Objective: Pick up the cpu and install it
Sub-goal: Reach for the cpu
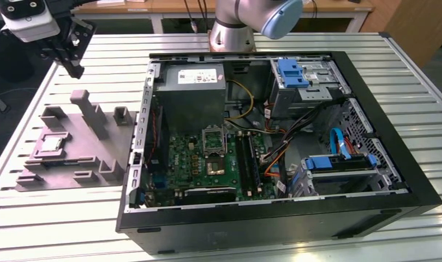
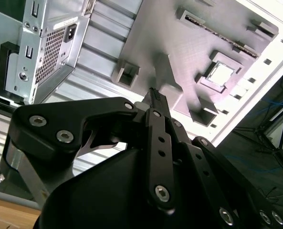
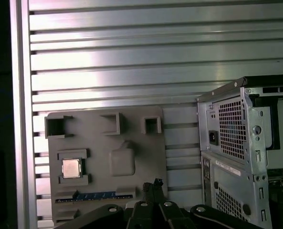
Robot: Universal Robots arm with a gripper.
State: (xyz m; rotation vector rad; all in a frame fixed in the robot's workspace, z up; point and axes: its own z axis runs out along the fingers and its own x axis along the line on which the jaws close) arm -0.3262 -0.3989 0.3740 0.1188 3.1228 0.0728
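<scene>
Gripper [image 1: 76, 70] was closed and held nothing. It hung above the table [image 1: 61, 224], over the tray's far edge in the exterior view. Cpu [image 1: 52, 143] sat flat in a square pocket of the grey tray [image 1: 75, 164], near the tray edge away from the PC case [image 1: 279, 232], silvery top up. The gripper wasn't touching it. Both wrist views showed the cpu [image 3: 71, 168] [image 2: 222, 74] in its pocket, well apart from the closed fingertips [image 3: 157, 182].
</scene>
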